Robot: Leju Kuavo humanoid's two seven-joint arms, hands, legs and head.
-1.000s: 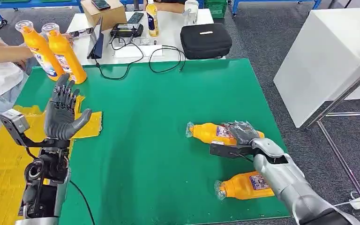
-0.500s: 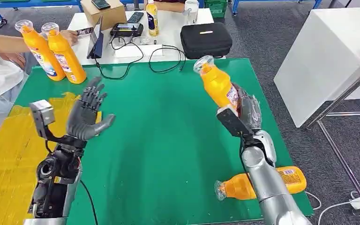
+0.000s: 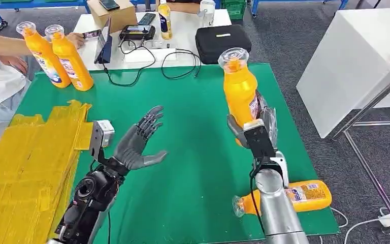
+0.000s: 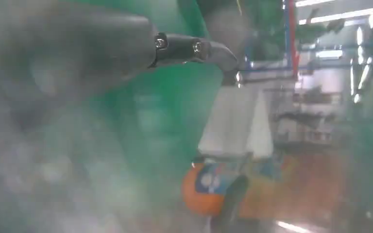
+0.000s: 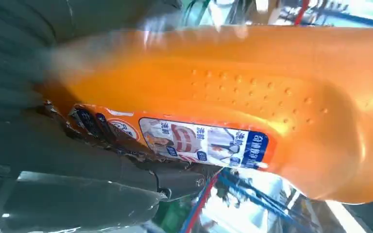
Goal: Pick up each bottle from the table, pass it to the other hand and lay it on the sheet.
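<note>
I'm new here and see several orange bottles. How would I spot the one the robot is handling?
Look at the green mat, on its right side. There the right hand holds one orange bottle upright in the air, cap up. Another bottle lies flat near the mat's front edge, and two bottles stand at its far left corner.

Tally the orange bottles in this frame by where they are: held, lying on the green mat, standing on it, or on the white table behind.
Held upright in the right hand: 1
Lying on the green mat: 1
Standing on the mat: 2
On the white table: 1
Total: 5
</note>
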